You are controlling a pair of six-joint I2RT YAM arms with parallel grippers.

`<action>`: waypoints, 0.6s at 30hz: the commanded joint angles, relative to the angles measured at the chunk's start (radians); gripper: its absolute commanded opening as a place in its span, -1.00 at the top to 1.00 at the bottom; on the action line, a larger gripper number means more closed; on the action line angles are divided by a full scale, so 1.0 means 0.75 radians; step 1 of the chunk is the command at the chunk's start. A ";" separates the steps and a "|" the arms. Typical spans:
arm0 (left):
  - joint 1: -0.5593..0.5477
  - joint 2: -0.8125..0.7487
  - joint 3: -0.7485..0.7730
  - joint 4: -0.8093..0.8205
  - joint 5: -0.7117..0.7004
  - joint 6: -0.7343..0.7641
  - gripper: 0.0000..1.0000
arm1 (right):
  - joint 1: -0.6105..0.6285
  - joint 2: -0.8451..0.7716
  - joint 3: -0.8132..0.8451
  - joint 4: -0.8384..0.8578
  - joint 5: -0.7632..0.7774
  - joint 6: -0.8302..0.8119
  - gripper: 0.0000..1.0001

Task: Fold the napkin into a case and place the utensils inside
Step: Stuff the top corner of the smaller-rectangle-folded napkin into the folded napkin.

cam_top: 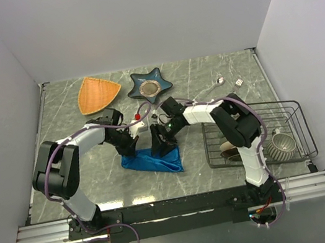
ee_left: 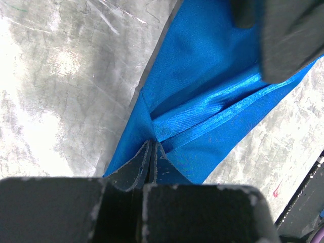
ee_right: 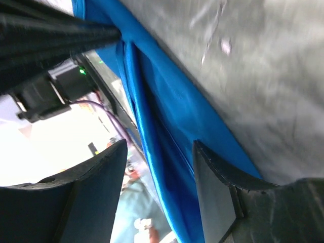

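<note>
The bright blue, slightly shiny cloth napkin [cam_top: 152, 160] lies folded into a long band near the middle of the near edge of the grey marbled table [cam_top: 204, 70]. One long edge is doubled over, so a seam runs along its length. We judge it part-way to a case: narrowed, but not yet a closed pouch.

The left gripper [ee_left: 152, 154] is pinched tight on the cloth at one end of that seam, raising a small tent of fabric. We take this as an anchor, so the fold cannot slide or spring back. The right gripper [ee_right: 159, 164] stands just beside it, toward the other end. Its two fingers are apart, with the blue band showing between and beyond them, and they grip nothing. That suits either letting go of a finished crease or reaching for a new edge; we cannot tell which.

Further out, the small silver metal spoon [cam_top: 219, 80] and fork [cam_top: 239, 83] lie near the far right corner, well apart from the napkin and untouched. The orange triangular dish [cam_top: 99, 92] and the dark star-shaped dish [cam_top: 149, 86] sit along the far edge. A black wire rack [cam_top: 256, 119] holding bowls stands at the right edge. None of them crowds the fold.
</note>
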 commanded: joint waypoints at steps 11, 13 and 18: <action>0.008 0.090 -0.009 -0.038 -0.053 0.052 0.98 | 0.089 -0.318 -0.201 0.316 0.246 -0.343 -0.29; 0.010 0.090 -0.005 -0.042 -0.049 0.050 0.98 | 0.118 -0.308 -0.162 0.289 0.273 -0.372 -0.29; 0.017 0.088 -0.003 -0.050 -0.049 0.056 0.98 | 0.179 -0.287 -0.147 0.228 0.338 -0.446 -0.27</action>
